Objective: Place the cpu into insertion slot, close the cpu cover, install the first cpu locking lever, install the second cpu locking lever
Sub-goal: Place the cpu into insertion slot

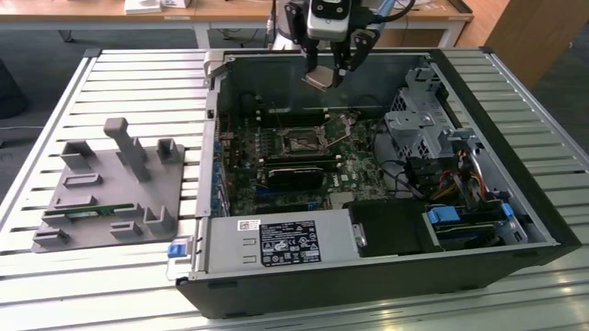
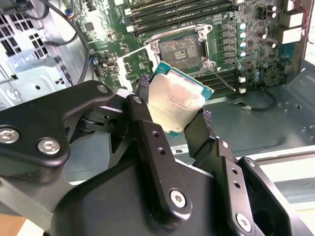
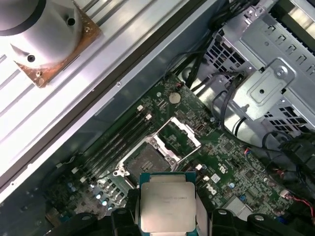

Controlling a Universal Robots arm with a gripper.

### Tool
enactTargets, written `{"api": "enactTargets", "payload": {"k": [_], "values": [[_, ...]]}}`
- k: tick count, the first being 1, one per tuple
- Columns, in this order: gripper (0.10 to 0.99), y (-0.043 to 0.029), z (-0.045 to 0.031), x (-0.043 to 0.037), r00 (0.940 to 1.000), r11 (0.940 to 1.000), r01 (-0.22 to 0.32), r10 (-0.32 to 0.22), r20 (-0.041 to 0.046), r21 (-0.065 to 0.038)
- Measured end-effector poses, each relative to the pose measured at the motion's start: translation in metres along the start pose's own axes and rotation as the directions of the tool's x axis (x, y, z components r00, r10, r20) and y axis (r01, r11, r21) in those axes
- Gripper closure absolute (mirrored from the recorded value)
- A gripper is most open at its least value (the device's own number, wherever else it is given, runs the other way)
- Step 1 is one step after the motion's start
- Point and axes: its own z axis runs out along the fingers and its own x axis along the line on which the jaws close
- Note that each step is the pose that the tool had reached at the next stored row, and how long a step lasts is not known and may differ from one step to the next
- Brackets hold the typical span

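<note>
My gripper hangs above the back of the open computer case, shut on the cpu. In both wrist views the pale silvery chip shows tilted, pinched by its edges between the black fingers: the cpu inside the gripper. The insertion slot lies bare on the green board, below and apart from the chip. The cpu cover stands flipped open beside the socket. A thin locking lever sticks up free next to it.
A metal drive cage and loose cables fill the case on the exterior view's right. A black finned block and a labelled power supply lie nearer the front. A grey fixture block stands on the slatted table.
</note>
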Motion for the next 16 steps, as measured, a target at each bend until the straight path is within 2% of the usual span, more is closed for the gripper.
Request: {"api": "enactTargets", "payload": {"k": [7,16], "values": [[0.549,0.0,0.0006,0.0,0.9969,0.9969,-0.079,0.079,0.0065,-0.001],[0.549,0.0002,0.0018,0.0003,0.9864,0.9865,-0.164,0.164,0.0134,-0.003]]}}
